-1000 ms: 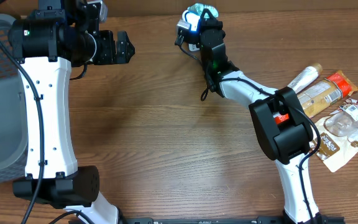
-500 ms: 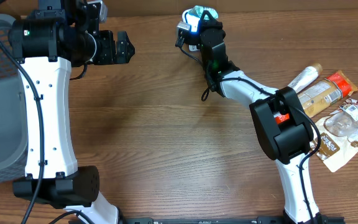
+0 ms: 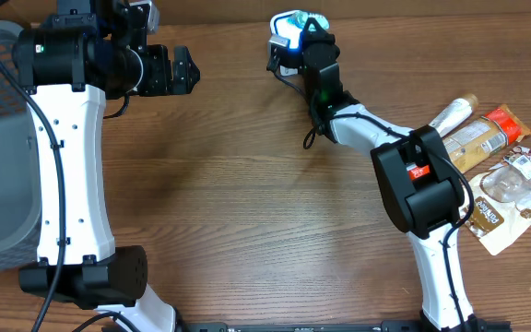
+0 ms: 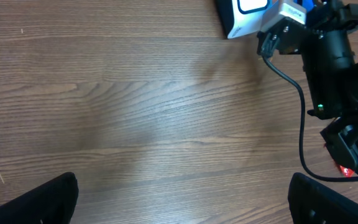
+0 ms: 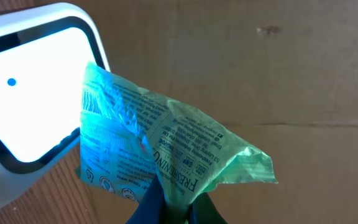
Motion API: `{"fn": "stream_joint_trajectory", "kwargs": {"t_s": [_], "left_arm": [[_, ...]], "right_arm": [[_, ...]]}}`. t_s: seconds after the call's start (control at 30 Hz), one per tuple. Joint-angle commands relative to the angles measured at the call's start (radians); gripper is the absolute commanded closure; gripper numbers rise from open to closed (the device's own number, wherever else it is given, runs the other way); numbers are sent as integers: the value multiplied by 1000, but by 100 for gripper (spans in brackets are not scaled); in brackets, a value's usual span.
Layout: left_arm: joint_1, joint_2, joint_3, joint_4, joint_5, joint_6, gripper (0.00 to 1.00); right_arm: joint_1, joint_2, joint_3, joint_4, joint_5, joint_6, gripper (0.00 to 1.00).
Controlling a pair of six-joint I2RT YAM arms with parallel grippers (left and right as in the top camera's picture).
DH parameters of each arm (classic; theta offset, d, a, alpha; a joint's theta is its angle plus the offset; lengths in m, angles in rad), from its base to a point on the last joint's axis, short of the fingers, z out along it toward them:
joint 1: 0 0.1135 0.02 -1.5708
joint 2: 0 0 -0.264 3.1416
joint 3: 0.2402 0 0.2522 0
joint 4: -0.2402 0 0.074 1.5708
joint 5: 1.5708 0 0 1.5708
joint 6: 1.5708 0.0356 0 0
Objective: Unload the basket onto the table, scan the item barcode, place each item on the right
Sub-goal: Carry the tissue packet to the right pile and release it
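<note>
Green crinkled film with small print: this is the packet (image 5: 166,149), pinched at its lower edge by the right gripper (image 5: 174,200), whose jaws are clamped tight on it. It hangs at the far edge of the table (image 3: 247,203), just in front of the white barcode scanner (image 5: 27,106). The scanner's window is lit, and the packet's left part overlaps the window's right rim.

Step in hand, by my judgement: presenting the packet to the scanner. The item is lifted and at the reader, so the task looks well advanced. No barcode can be made out on the face toward the camera, and whether one faces the window cannot be told. The next move calls for small wrist turns to bring the code square to the window. The grip must stay firm, since thin film may fold over the bars.

Left gripper (image 3: 188,72): jaws wide, empty, well apart from the scanner.

Only the right wrist camera shows the print. Only the overhead shows the waiting snack packets (image 3: 487,148) near the right arm's base and the grey basket (image 3: 3,184) at the left edge. The left wrist camera gives the scanner's corner and a cable (image 4: 297,106), but not the packet clearly.
</note>
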State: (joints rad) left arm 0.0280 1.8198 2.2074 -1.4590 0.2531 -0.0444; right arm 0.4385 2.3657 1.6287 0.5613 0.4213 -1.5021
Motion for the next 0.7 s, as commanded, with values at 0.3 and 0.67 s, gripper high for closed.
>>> {"fn": "stream_joint_trajectory", "kwargs": {"t_s": [0.3,0.67], "left_arm": [[4,3,3,0,-2,23,1],[4,3,3,0,-2,23,0]], "right_arm": [[10,-92,16,57,44,128,96],[50,-569,16,-717,92,883,96]]}}
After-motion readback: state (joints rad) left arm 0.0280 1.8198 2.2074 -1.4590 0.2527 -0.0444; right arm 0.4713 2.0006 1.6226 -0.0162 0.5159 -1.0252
